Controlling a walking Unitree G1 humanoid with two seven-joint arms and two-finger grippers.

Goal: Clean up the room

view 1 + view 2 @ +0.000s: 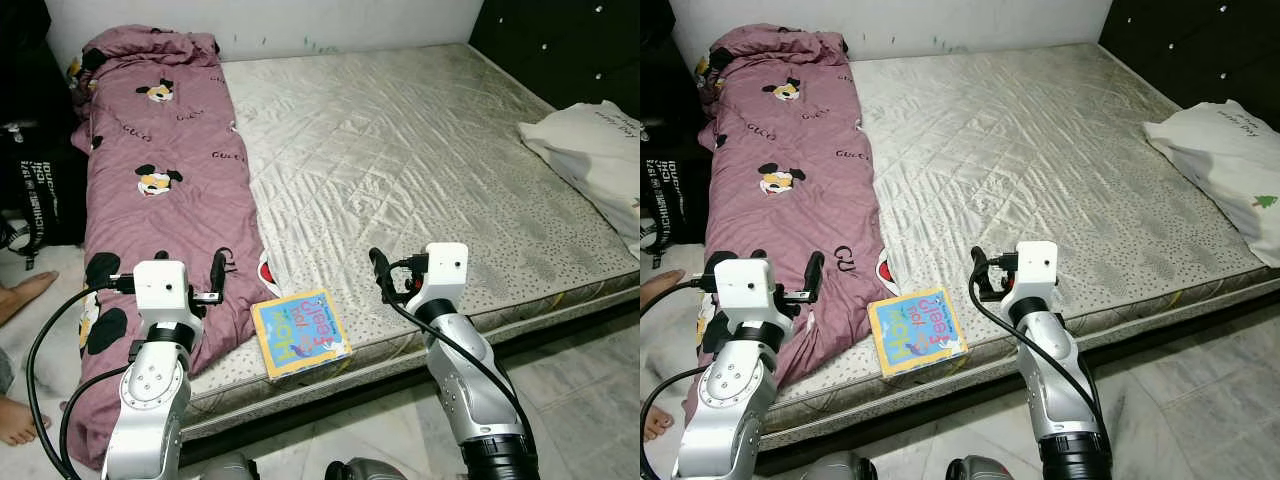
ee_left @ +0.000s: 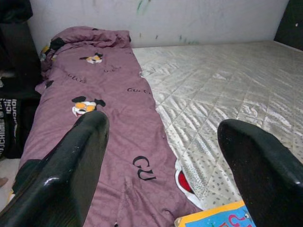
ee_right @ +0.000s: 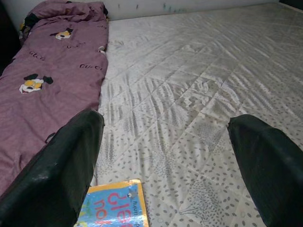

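Book (image 1: 300, 333) lies flat on the near edge of the mattress (image 1: 420, 170), between the two grippers, a little ahead of and below both, roughly midway between the left gripper's right finger and the right gripper's left one. Looks like a small, thick children's board book with a bright cover: likely light, stiff, not fragile, glossy so possibly slick. Lying flat on a soft quilted surface, it offers no top hold; best bet is probably to pinch across its thickness at the corner that overhangs the mattress edge, or to span its short width with fingers pressed into the padding (the mattress should give a bit). Left gripper (image 1: 215, 280) is spread wide, holding nothing, touching nothing, hovering over the lower end of the purple blanket (image 1: 160, 200); the book's corner shows just beyond its right finger (image 2: 260, 170) in the left wrist view. Right gripper (image 1: 385, 280) is likewise wide apart and empty, poised over bare mattress, with the book's upper edge near its left finger (image 3: 61, 170) in the right wrist view. Blanket runs away from the left gripper along the far-left side of the bed; soft, bulky, would need bunching. White pillow (image 1: 600, 160) sits well off beyond the right gripper. A person's bare feet (image 1: 20, 300) rest on the floor left of the left arm.
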